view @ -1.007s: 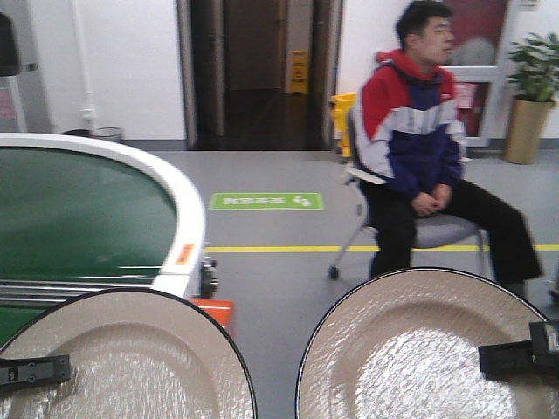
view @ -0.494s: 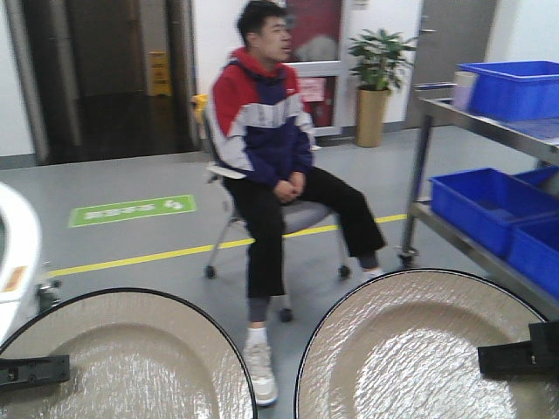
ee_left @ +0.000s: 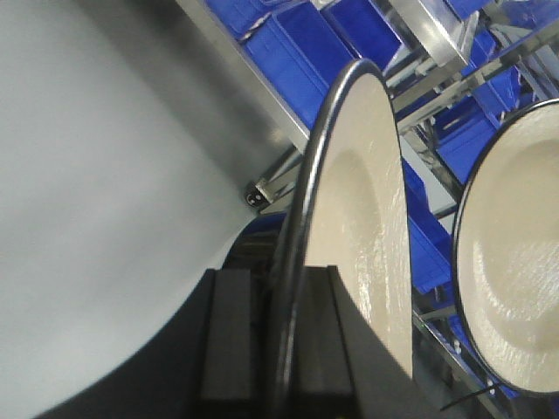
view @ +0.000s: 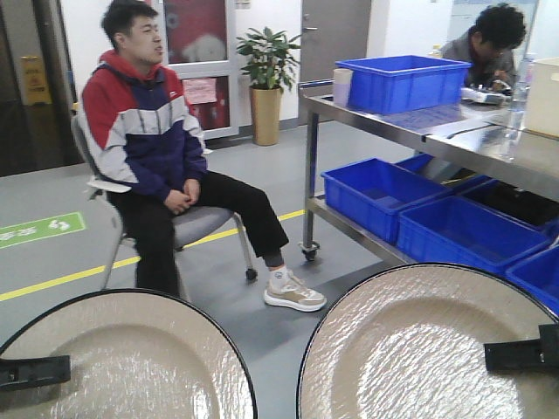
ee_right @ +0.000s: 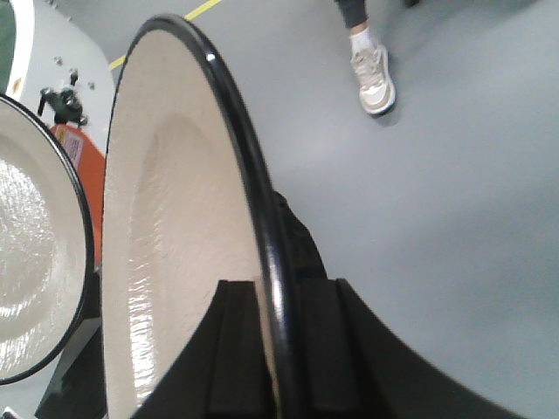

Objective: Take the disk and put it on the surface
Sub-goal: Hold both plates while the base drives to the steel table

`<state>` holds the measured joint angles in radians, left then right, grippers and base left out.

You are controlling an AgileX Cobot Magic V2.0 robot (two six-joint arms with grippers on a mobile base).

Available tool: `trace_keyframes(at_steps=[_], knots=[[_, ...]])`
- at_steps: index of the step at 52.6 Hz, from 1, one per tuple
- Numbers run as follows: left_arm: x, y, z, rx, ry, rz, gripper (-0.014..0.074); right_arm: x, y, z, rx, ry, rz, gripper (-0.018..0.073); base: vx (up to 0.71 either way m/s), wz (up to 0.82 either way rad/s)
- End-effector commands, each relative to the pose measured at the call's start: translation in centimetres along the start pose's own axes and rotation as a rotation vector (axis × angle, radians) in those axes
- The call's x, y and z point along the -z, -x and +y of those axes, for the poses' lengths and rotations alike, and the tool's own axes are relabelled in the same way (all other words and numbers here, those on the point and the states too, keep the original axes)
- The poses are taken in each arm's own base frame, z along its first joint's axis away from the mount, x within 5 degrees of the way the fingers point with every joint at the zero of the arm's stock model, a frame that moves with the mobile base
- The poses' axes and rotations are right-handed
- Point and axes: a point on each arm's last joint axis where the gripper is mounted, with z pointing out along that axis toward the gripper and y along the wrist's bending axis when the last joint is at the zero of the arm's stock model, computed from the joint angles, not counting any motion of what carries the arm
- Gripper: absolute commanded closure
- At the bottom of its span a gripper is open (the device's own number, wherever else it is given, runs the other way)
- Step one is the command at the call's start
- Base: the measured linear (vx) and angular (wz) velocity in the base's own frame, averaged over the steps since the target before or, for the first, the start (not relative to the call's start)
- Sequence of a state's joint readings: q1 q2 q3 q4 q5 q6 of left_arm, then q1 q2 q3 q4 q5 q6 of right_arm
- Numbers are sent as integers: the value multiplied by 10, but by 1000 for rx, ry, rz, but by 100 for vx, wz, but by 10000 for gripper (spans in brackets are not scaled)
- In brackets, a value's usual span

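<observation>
Two cream disks with black rims are held up off the floor. The left disk sits edge-on between the fingers of my left gripper, which is shut on its rim. The right disk is clamped the same way by my right gripper. One black finger lies on the left disk's face and another finger on the right disk's. The surface, a reflective metal tabletop, shows at the right, beyond the disks, with a dark line across it.
A man in a red and blue jacket sits on a chair ahead, his shoe near the disks. Blue bins fill the shelf under the tabletop and one stands on top. Another person works behind it.
The front view has swung to the right: the green conveyor has left the picture, the seated man has shifted left, and the metal table with blue bins has come in. Both disks stay held.
</observation>
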<state>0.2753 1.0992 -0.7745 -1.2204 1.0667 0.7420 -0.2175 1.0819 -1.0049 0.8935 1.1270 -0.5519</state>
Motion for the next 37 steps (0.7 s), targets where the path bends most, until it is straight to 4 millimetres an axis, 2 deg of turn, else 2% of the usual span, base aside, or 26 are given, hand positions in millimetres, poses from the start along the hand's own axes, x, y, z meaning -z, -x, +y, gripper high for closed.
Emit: trace_keyframes(at_steps=[1, 23, 37], knots=[[6, 11, -19, 27, -105, -91, 601, 14, 10, 18, -3, 66, -122, 568, 15, -27], [6, 11, -19, 27, -105, -91, 601, 31, 3, 36, 55, 70, -174, 568, 19, -18], [6, 11, -19, 26, -105, -90, 601, 5, 7, 24, 8, 119, -54, 568, 22, -8]])
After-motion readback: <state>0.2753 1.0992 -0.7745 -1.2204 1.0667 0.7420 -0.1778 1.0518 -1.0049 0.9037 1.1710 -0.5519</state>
